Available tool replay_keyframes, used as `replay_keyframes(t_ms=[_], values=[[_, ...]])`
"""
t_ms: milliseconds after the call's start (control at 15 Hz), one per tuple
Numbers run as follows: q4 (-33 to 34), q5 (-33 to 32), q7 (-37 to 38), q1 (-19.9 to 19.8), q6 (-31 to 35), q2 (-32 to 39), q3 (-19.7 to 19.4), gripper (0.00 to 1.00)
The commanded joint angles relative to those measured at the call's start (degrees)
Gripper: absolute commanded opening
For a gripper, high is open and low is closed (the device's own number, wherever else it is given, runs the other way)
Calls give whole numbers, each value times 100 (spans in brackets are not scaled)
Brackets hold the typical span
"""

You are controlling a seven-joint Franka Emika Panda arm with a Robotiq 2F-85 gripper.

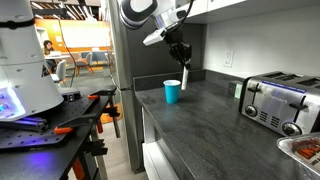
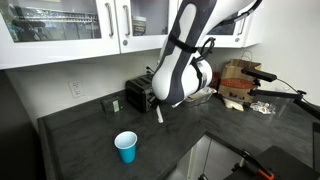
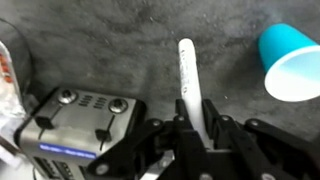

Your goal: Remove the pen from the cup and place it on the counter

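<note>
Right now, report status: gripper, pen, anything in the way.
Gripper shut on pen. Pen clear of teal cup, held over counter. Toaster to one side, not touching.

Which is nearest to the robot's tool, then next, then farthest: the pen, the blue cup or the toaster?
Going by an exterior view:
1. pen: held in the tool, hanging down from it.
2. cup: on the counter, close below the pen.
3. toaster: far along the counter, at the picture's right.

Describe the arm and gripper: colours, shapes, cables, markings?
The rounded white-shelled robot arm has black joint sections. In an exterior view, the compact black two-finger gripper hangs below it. The wrist view shows black linkage-style fingers. A black cable runs along the arm to the gripper; no legible markings are visible.
</note>
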Motion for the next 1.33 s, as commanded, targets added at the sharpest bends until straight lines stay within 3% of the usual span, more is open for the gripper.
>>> replay_keyframes(t_ms=[0,67,133,200,267,400,600,667,800,1267], values=[[104,179,328,468,-1078,126,-383,5],[20,390,149,-134,-1481,-251,386,5],[62,-34,548,-707,-1755,-360,993,5],[137,1132,-219,-771,-1918,-307,1433,5],[271,1779,-493,-1104,-2089,-253,1971,5],[664,3063,-1152,-1463,-2548,-12,2460,5],[1123,4246,-1833,-1889,-3173,397,2608,5],[1203,3998,-1708,-2733,-3125,545,3309,5],[1432,3850,-1854,-3153,-3071,886,3601,5],[2198,2550,-797,-3899,-3369,1965,3996,5]])
